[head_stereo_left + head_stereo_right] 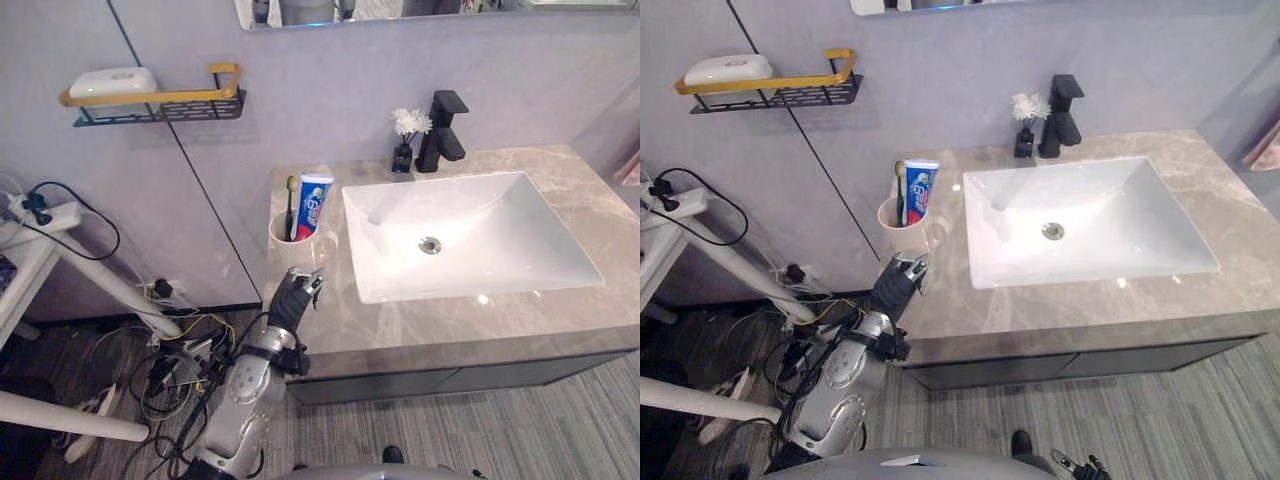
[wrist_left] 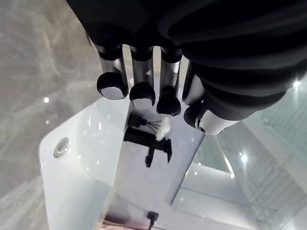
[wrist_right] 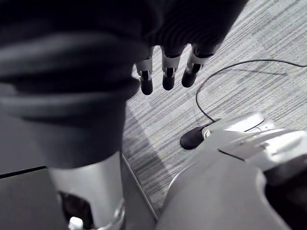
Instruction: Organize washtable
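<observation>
Grey-brown marble formed the countertop [image 1: 560, 180] around the white sink [image 1: 500, 240]. Just left of the sink stood a cream cup [image 1: 300, 252] holding a toothbrush [image 1: 291, 205] and a toothpaste tube [image 1: 314, 200], both upright. Behind the sink, against the wall, rose a black faucet [image 1: 443, 130], with a small dark vase of white flowers [image 1: 406, 140] just beside it on its left. The left hand [image 1: 293, 296] lay at the counter's front edge, left of the sink and just in front of the cup, fingers relaxed and empty; whether they touched the cup could not be told. Well left of the sink, a black-and-gold wall shelf [image 1: 160, 105] carried a white lidded case [image 1: 112, 82]. The right hand [image 3: 168, 72] hung over grey floor [image 3: 259, 38], fingers loose, grasping nothing.
</observation>
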Available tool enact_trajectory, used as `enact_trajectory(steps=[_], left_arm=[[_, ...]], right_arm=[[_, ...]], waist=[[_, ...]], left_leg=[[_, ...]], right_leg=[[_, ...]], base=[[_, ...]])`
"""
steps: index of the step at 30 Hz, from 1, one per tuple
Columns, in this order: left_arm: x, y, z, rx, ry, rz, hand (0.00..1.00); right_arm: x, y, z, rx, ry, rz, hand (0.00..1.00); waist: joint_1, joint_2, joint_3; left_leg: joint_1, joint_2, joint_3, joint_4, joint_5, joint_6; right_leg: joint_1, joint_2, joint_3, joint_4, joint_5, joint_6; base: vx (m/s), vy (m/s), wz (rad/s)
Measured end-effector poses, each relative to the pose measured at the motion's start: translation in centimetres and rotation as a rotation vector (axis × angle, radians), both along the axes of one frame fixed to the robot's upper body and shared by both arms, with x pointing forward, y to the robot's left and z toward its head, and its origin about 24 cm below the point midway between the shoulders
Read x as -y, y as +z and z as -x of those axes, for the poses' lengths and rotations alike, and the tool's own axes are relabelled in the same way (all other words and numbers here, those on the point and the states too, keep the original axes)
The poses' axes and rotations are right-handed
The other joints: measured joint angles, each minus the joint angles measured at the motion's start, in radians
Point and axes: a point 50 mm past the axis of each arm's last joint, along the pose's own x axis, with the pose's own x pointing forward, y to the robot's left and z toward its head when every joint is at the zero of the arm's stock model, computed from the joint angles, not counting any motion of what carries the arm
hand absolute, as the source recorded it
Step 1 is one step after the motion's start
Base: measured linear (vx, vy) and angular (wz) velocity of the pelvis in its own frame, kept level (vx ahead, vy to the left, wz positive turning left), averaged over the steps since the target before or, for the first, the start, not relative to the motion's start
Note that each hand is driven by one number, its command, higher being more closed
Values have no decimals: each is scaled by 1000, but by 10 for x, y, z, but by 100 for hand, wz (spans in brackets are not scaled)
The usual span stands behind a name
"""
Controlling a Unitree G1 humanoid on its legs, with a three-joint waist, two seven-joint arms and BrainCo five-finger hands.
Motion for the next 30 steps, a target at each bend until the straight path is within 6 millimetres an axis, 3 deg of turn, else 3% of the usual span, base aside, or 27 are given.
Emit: enact_trajectory(steps=[14,18,30], left_arm=[[-24,-8,0,-36,108,-10,100],[-31,-24,-1,-105,162,-25,100],[-39,-21,-13,-89,222,-56,100]], right_arm=[[-1,0,0,-1,4,-2,0],[-1,0,0,-1,3,-3,0],[-8,-2,0,0,-5,-19,0]], waist=[[-1,-8,3],[-3,-17,6],[-7,-33,3]], left_leg=[[-5,0,-13,-1,5,-1],[-4,0,-10,-1,5,-1],[2,1,2,-5,4,-2]], right_leg=[[0,-1,-14,3,-1,-1],[0,-1,-13,1,-1,-1],[-1,1,0,0,-1,-1]], base=[[0,-1,2],[0,0,0],[0,1,-2]])
